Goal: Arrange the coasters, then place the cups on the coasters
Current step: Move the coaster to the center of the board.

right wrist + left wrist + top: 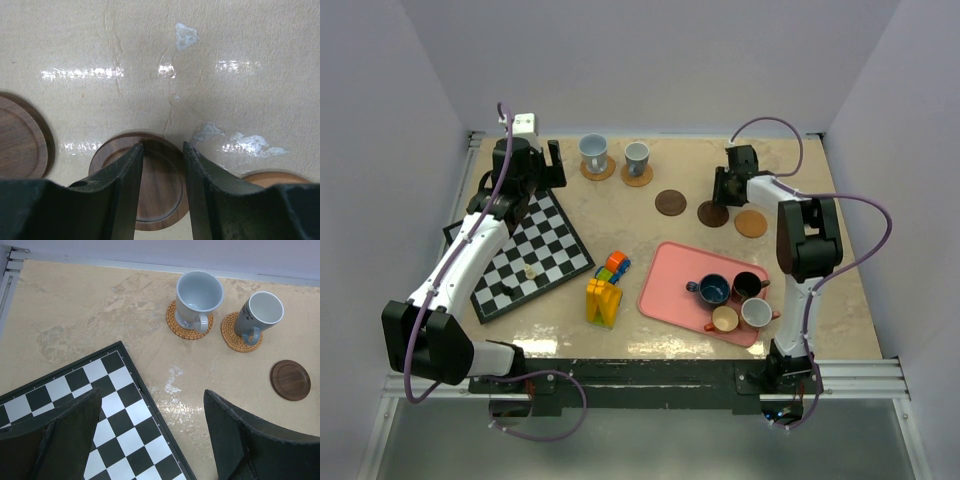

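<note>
The right pincer [162, 146] hangs directly over the dark brown coaster [160, 197] just beyond the pink tray's [665, 280] far edge, jaws narrowed astride its rim, grip impossible to tell, while the spread left pincer [152, 395] sits much farther from the tray

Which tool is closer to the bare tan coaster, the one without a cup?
Right. The right tool sits over the dark coaster beside the bare tan coaster; the left tool is far off, above the chessboard's far corner.
</note>
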{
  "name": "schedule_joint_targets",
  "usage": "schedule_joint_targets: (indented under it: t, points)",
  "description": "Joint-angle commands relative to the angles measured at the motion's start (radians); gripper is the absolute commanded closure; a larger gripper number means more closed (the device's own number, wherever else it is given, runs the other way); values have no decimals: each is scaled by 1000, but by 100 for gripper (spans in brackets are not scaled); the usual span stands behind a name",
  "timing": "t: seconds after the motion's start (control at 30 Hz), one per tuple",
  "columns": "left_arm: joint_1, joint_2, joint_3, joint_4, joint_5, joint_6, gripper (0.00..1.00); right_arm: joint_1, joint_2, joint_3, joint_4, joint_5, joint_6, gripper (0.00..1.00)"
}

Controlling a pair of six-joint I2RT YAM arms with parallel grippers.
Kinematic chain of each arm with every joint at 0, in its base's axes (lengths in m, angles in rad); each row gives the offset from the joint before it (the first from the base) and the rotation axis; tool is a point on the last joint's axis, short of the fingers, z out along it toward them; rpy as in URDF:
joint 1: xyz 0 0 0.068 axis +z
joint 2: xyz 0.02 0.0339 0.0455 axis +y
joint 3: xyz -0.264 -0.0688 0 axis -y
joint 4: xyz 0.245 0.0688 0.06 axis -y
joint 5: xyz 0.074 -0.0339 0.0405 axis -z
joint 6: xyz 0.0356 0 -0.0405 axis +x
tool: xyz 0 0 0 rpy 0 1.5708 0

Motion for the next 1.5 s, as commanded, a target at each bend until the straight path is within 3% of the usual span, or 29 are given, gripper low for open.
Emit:
schedule_joint_targets:
  t: [0.0, 1.07, 1.3, 1.47]
  points:
    - [-4, -8, 36, 23, -2, 5, 13, 8, 54, 23, 12, 41, 38, 59]
    - [-4, 1, 40, 20, -5, 5, 13, 11, 74, 59, 1, 49, 66, 60]
    - [-4, 1, 43, 20, -5, 5, 13, 10, 26, 75, -11, 40, 50, 58]
    - [-4, 0, 42, 20, -7, 7, 13, 9, -21, 94, -20, 31, 33, 51]
